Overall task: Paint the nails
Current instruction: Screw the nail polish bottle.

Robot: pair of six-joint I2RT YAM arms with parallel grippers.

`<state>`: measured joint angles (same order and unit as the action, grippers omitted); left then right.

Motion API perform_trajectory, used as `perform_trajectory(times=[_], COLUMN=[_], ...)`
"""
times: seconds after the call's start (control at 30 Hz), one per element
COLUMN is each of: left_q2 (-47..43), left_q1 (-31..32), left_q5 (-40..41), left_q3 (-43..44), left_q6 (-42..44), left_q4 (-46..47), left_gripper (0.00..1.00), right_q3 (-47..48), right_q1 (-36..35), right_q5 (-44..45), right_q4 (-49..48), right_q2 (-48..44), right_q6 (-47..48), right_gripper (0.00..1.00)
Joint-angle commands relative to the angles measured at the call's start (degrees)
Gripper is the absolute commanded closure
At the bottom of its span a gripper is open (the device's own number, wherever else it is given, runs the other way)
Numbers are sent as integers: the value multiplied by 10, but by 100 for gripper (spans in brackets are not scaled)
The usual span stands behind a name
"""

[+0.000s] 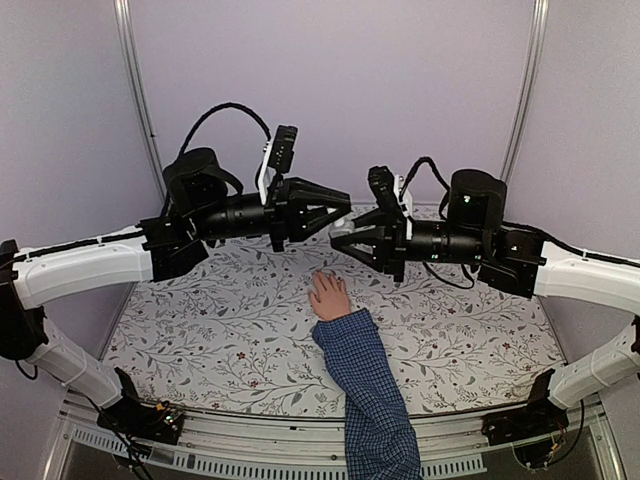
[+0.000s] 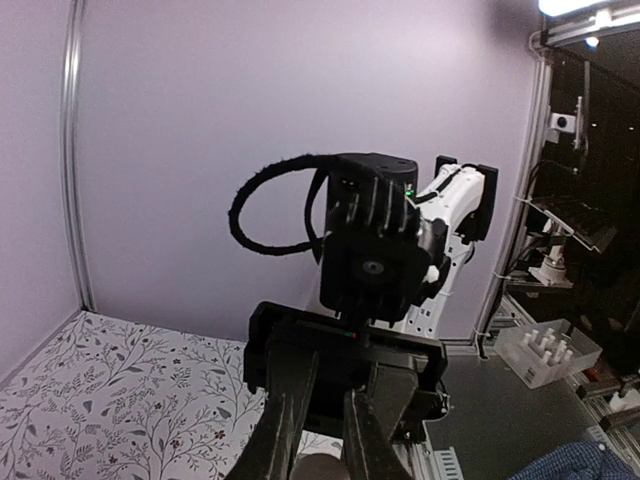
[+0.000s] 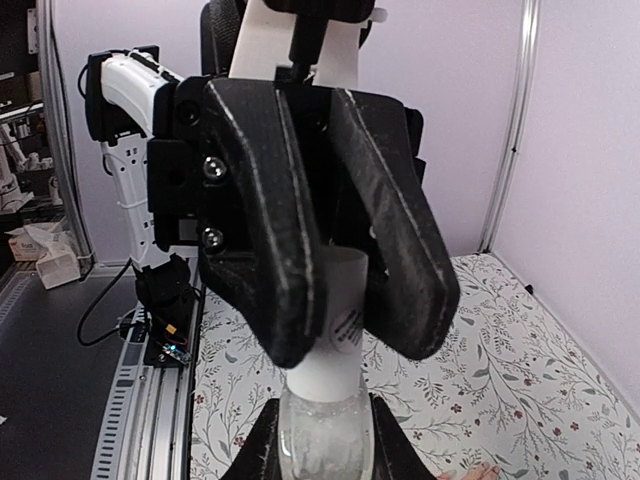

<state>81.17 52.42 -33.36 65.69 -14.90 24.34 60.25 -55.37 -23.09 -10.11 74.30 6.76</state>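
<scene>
Above the middle of the floral-patterned table (image 1: 200,330), the two grippers are brought tip to tip. The left gripper is closed narrowly on a white cap (image 3: 338,300), which is seen pinched between its two black fingers in the right wrist view. Directly under the cap, a clear bottle (image 3: 320,445) is clamped between the fingers of the right gripper, whose jaws are set narrow.

A small pale hand (image 1: 328,297) is laid flat on the table just nearer the arm bases than the grippers and is touched by neither. It ends a blue checked sleeve (image 1: 372,400) that runs off the near edge. The nails (image 1: 322,279), at fingertips pointed toward the back wall, are too small for any colour to be told.
</scene>
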Motion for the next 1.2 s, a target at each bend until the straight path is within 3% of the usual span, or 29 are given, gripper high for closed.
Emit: perform_trajectory(times=[0.0,0.33,0.67,0.87,1.17], left_q2=[8,31,40,14,-56], left_q1=[2,1,-2,-17,-43], left_q5=[-103,-230,-242,-205,-105], left_q3=[-25,-25,-13,-19,-37], left_q6=[21,49,44,34,13], left_q4=[-30,-6,11,16,21], left_gripper=[100,100,100,87,57], right_q3=[15,62,72,54,29], right_q1=[-2,-2,-2,-1,3], right_q5=[-135,-310,-336,-310,-194], right_q4=[-75,-51,-40,-39,-22], right_q2=[-28,-5,5,-2,-2], right_q6=[30,42,40,40,26], right_gripper=[100,100,100,100,100])
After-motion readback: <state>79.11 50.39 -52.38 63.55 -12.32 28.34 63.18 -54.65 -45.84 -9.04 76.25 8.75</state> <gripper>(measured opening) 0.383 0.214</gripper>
